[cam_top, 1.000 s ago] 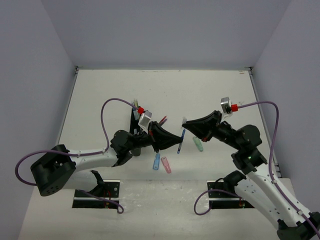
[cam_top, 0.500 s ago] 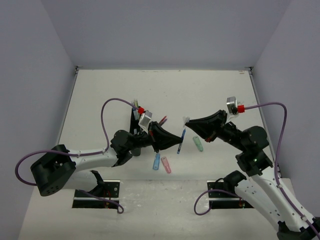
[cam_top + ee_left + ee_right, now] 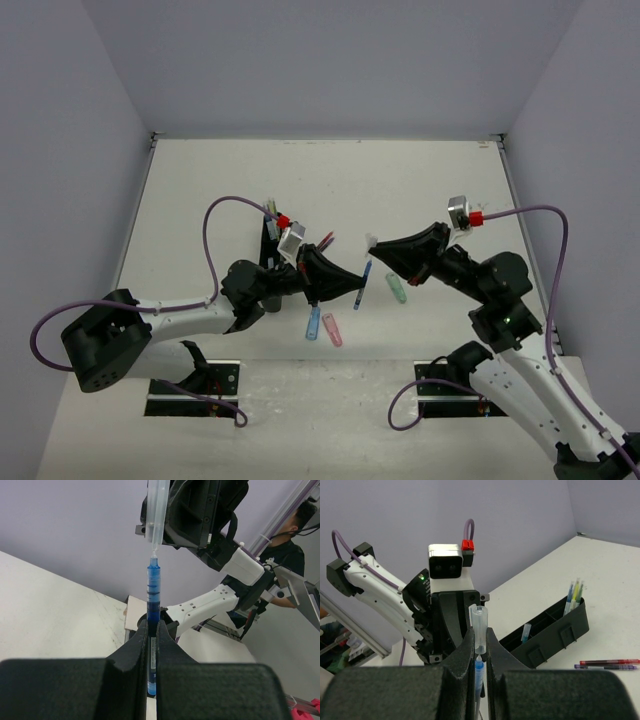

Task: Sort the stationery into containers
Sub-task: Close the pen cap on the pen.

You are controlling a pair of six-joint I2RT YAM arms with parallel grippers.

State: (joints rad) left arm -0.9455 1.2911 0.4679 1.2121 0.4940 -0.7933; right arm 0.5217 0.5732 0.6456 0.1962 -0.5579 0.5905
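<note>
right arm (image 3: pixel 497 285) shifted slightly | right hand (image 3: pixel 479 636) grips clear cap (image 3: pixel 479 620) | left hand (image 3: pixel 152 627) grips blue pen (image 3: pixel 153 592) | tips touching

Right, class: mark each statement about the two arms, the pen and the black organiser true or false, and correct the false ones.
1. The left pincer is shut on a blue pen. True.
2. The right pincer grips a pair of scissors. False: it grips a clear cap.
3. The cap is pushed fully down over the pen. False: it is only at the pen's tip, and the barrel is bare.
4. Yellow-green pens stand in an end compartment of the black organiser. True.
5. Every pen is in the organiser. False: a red pen lies on the table beside it.
</note>
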